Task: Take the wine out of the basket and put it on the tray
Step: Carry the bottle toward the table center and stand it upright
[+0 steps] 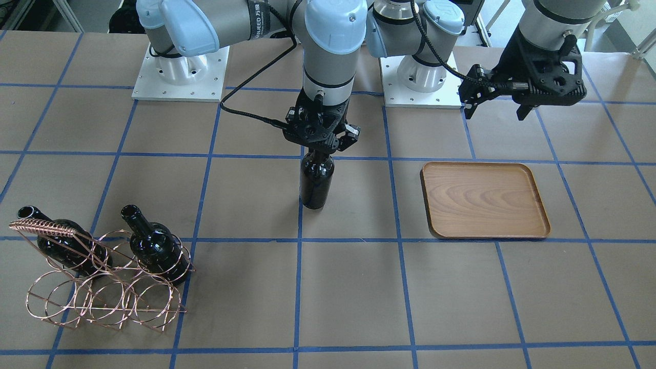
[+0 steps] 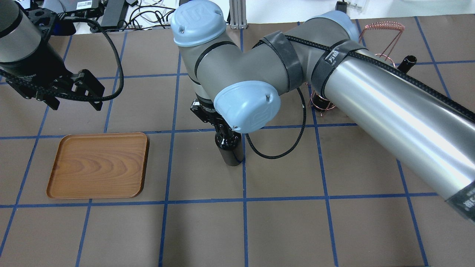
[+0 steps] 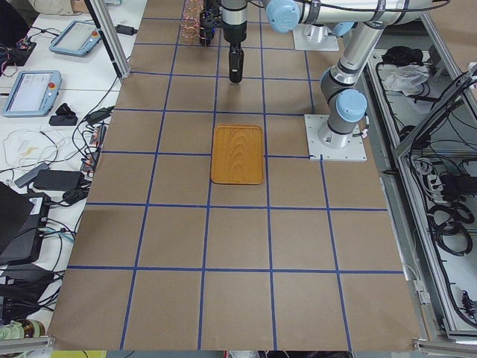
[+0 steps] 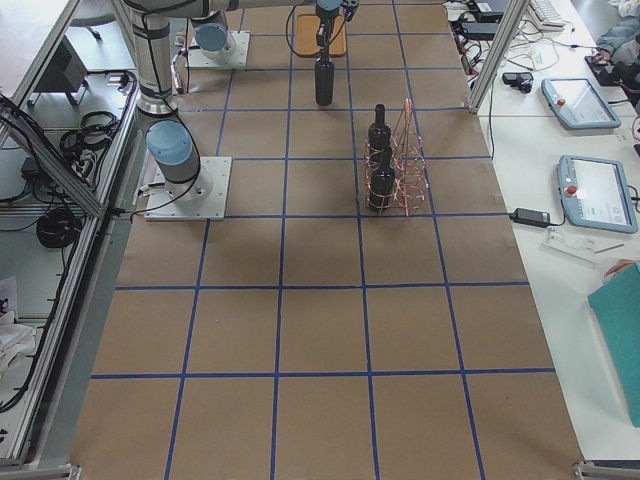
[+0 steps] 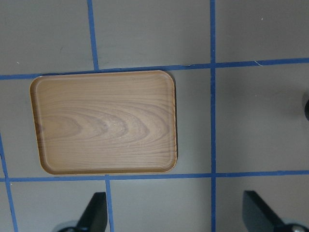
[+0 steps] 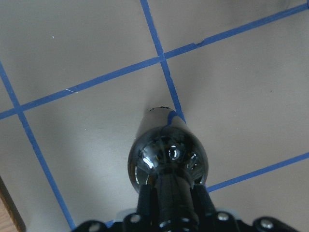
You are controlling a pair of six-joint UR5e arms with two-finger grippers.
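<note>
My right gripper (image 1: 318,148) is shut on the neck of a black wine bottle (image 1: 316,179). The bottle stands upright at the table's middle, on a blue tape line, left of the tray in the front view. The right wrist view shows the pads (image 6: 145,200) clamped on the neck above the bottle's shoulder (image 6: 166,154). The wooden tray (image 1: 484,200) lies flat and empty; it also shows in the overhead view (image 2: 98,165). My left gripper (image 1: 496,105) is open and empty, up above the table beyond the tray (image 5: 104,123). The copper wire basket (image 1: 102,297) holds two more bottles (image 1: 154,246).
The basket stands at the table's right end, far from the tray, its coiled handle (image 2: 382,26) behind my right arm in the overhead view. Blue tape lines grid the brown table. Two arm base plates (image 1: 179,77) sit at the robot's edge.
</note>
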